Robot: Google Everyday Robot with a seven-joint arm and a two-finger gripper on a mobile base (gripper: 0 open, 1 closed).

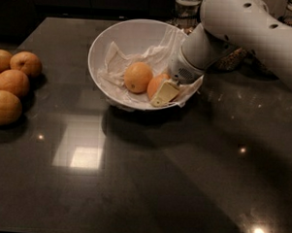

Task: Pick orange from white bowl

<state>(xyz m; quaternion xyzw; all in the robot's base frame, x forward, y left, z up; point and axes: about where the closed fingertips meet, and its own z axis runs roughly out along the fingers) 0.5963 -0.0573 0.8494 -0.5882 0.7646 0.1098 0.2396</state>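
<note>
The white bowl (121, 35), lined with crumpled white paper, stands at the back middle of the dark table. Two fruits lie in it. The deep orange one (155, 85) lies at the bowl's right front. A paler yellow-orange fruit (137, 76) lies just to its left. My gripper (162, 91) reaches down into the bowl from the right, on the end of the white arm (237, 30). Its cream-coloured tip lies against the orange's front right side and hides part of the orange.
Several duller tan-orange fruits (11, 83) lie in a group at the table's left edge. Glass jars (187, 3) and a dark lumpy object (231, 59) stand behind the bowl and the arm. Bright light spots reflect off the tabletop (81, 157).
</note>
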